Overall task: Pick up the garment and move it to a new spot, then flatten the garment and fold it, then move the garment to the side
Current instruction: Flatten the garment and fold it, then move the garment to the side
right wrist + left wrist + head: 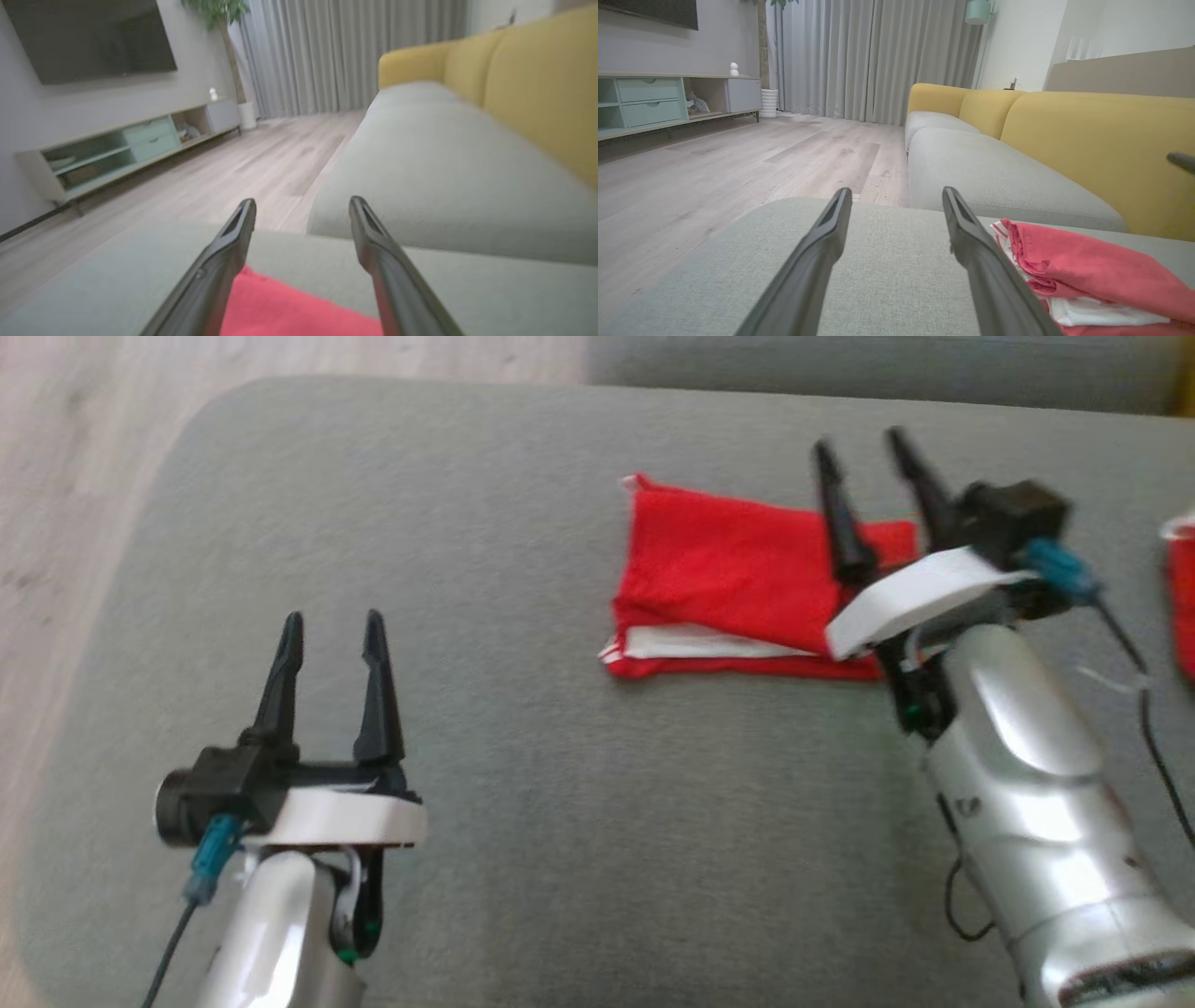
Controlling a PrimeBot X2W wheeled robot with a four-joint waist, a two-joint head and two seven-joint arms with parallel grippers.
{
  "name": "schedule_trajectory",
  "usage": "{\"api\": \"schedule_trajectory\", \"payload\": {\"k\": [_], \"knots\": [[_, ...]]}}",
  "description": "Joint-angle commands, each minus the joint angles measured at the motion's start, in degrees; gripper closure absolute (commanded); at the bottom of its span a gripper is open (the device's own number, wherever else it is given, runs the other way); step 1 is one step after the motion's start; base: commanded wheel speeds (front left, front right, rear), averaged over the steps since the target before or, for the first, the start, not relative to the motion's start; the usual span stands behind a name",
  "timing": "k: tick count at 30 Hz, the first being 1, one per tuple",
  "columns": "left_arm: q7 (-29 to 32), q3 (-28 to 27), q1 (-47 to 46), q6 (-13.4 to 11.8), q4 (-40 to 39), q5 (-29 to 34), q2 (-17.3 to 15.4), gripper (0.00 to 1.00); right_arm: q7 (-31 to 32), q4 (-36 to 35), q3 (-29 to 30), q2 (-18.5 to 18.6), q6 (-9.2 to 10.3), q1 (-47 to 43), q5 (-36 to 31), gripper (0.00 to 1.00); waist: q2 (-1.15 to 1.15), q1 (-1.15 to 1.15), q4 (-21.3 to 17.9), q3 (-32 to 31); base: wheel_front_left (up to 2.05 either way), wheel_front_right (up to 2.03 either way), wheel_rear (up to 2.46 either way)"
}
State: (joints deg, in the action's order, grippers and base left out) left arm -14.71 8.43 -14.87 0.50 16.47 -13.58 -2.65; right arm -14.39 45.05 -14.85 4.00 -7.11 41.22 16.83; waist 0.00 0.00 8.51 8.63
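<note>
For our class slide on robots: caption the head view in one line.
Folded red garment on grey cushion; open right gripper above its right end, open left gripper apart.

Supporting surface: a grey upholstered seat (523, 859) with a rounded far-left corner; its fabric is smooth and flat.

Lying directly on it, right of centre: one red garment (728, 569), folded into a rough rectangle and flat on the fabric. White layers show along its near edge, and white trim at its far-left corner.

At the seat's right edge: part of a second red item (1184, 607), cut off by the frame and well apart from the garment; its kind cannot be told.

Pale wood floor (75, 476) lies beyond the seat's left side.
</note>
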Motion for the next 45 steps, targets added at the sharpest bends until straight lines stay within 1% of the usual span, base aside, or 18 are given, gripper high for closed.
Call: {"api": "schedule_trajectory", "payload": {"k": [1, 4, 7, 11, 16, 21, 25, 30, 34, 39, 42, 45], "knots": [[-0.29, -2.77, -0.71, -0.31, -1.99, 0.29, -0.89, 0.00, -0.59, -4.08, 1.46, -1.12, -0.37, -2.35, -2.14, 0.00, 0.00, 0.00, -2.62, -1.19, 0.00, 0.00, 0.00], [-0.29, -4.51, -0.39, -0.21, -2.23, -0.08, -1.07, 0.00, -0.60, -10.65, 6.93, -1.13, -0.37, -7.14, -6.21, 0.00, 0.00, 0.00, -4.41, -1.07, 0.00, 0.00, 0.00], [-0.29, -5.63, -0.04, 0.00, -2.30, 0.15, -1.23, 0.00, -0.60, -16.55, 9.76, -1.13, -0.37, -11.79, -8.39, 0.00, 0.00, 0.00, -5.85, -0.76, 0.00, 0.00, 0.00], [-0.29, -6.24, 0.78, 0.66, -1.43, 0.24, -1.12, 0.00, -0.60, -22.09, 11.76, -1.13, -0.37, -17.88, -8.44, 0.00, 0.00, 0.00, -7.09, -0.64, 0.00, 0.00, 0.00], [-0.29, -6.98, 2.20, 0.77, -1.38, 0.02, -0.75, 0.00, -0.61, -25.10, 13.01, -1.13, -0.37, -23.73, -6.35, 0.00, 0.00, 0.00, -7.80, -0.60, 0.00, 0.00, 0.00], [-0.29, -7.07, 2.75, 0.79, -1.40, 0.22, -0.55, 0.00, -0.61, -25.69, 12.65, -1.13, -0.37, -25.32, -6.05, 0.00, 0.00, 0.00, -8.00, -0.24, 0.00, 0.00, 0.00], [-0.29, -7.03, 2.29, 0.97, -1.52, 0.27, -0.42, 0.00, -0.61, -25.66, 12.85, -1.13, -0.37, -24.61, -6.54, 0.00, 0.00, 0.00, -7.64, 0.19, 0.00, 0.00, 0.00], [-0.29, -6.29, 1.08, 1.32, -1.86, 0.45, -0.32, 0.00, -0.37, -25.38, 13.61, -1.13, -0.37, -22.30, -7.69, 0.00, 0.00, 0.00, -6.18, 1.70, 0.00, 0.00, 0.00], [-0.29, -5.41, -0.26, 1.72, -1.84, 0.25, -0.27, 0.00, 1.93, -24.05, 14.80, -1.13, -0.37, -18.73, -9.21, 0.00, 0.00, 0.00, -4.17, 3.94, 0.00, 0.00, 0.00], [-0.29, -3.29, -2.22, 1.79, -1.34, -0.70, -0.24, 0.00, 7.32, -19.60, 17.16, -1.13, -0.37, -13.28, -11.21, 0.00, 0.00, 0.00, -0.65, 7.10, 0.00, 0.00, 0.00], [-0.29, -2.08, -3.10, 1.42, -1.09, -1.70, -0.24, 0.00, 10.21, -15.59, 18.29, -1.13, -0.37, -10.37, -11.71, 0.00, 0.00, 0.00, 1.22, 8.44, 0.00, 0.00, 0.00], [-0.29, -0.88, -3.51, 0.99, -0.90, -2.55, -0.24, 0.00, 13.54, -11.02, 20.23, -1.13, -0.37, -8.81, -13.86, 0.00, 0.00, 0.00, 2.86, 9.23, 0.00, 0.00, 0.00]]}}
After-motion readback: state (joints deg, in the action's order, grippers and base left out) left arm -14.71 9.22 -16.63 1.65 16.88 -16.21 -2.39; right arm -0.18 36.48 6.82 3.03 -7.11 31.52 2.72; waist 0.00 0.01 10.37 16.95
